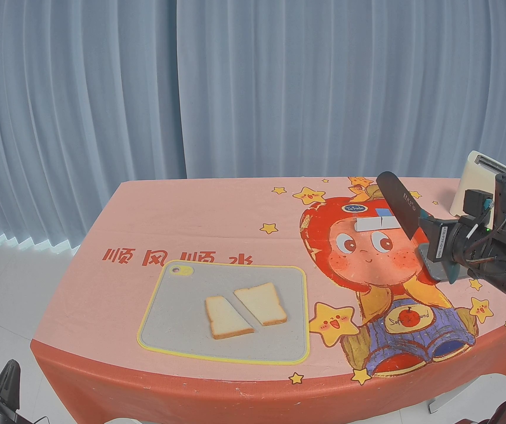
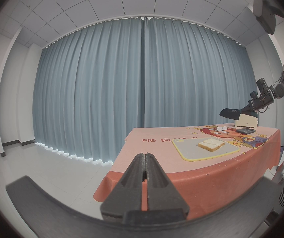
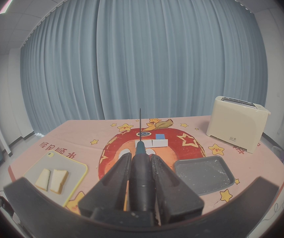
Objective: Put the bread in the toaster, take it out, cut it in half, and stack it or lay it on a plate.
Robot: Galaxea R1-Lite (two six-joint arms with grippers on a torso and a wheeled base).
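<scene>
**Bread in 2 pieces, knife aloft at 3 o'clock**

Read the table in its salmon-pink cartoon cloth (image 1: 206,219) as a clock face, with 12 at the grey-blue curtain (image 1: 265,72) and 6 at the robot's edge. The grey plastic cutting board with a yellow rim (image 1: 170,319) lies at 7 o'clock, set in from the front edge. The cream box-shaped toaster (image 3: 236,123) stands at 2 o'clock, near the far right rim. The dark grey rectangular tray (image 3: 203,174), the likely plate, sits at 3 o'clock, near the toaster.

The black-bladed knife (image 1: 399,202) hangs over the 3 o'clock side with its blade raised. The right gripper (image 3: 141,169) is clamped on its handle. On the board the left bread half (image 1: 226,318) and the right bread half (image 1: 260,304) lie flat with a narrow gap between them. Small white and blue blocks (image 1: 378,222) rest toward 1 o'clock. The left gripper (image 2: 144,159) hangs off the table beyond 8 o'clock, its fingers pressed together on nothing.

The cut looks done, so the step in hand is probably parking the knife before plating. It would go best laid flat on bare cloth between the blocks and the tray, and let go only once it rests.

The tight spots are the toaster, the tray and the right rim. Open cloth runs from 10 to 12 o'clock, and bare board surrounds both halves.
</scene>
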